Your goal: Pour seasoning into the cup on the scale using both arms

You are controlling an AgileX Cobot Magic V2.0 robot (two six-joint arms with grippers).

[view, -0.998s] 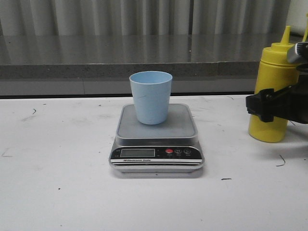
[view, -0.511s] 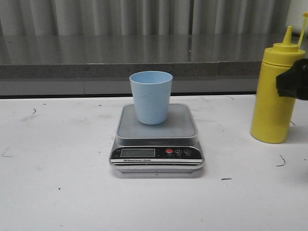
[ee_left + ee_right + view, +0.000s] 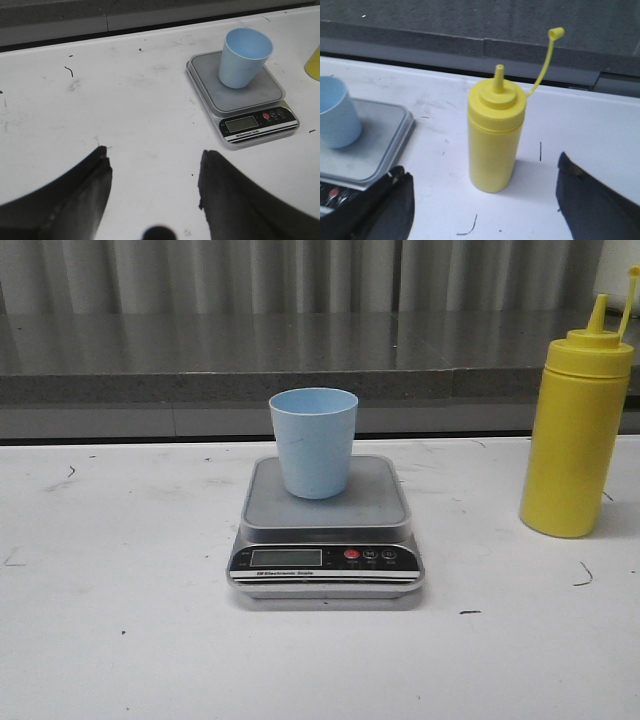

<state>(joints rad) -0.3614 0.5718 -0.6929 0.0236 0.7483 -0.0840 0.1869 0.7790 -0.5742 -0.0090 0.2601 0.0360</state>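
Cup on scale, bottle off to the side.
You have the cup (image 3: pixel 314 442) standing on the scale (image 3: pixel 326 530); the seasoning (image 3: pixel 575 430) stands right of the scale, well apart.

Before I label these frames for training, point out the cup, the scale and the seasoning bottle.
cup (image 3: pixel 314 445), front view, middle of its outer wall.
scale (image 3: pixel 289 558), front view, its LCD display.
seasoning bottle (image 3: pixel 494 150), right wrist view, middle of its yellow body.
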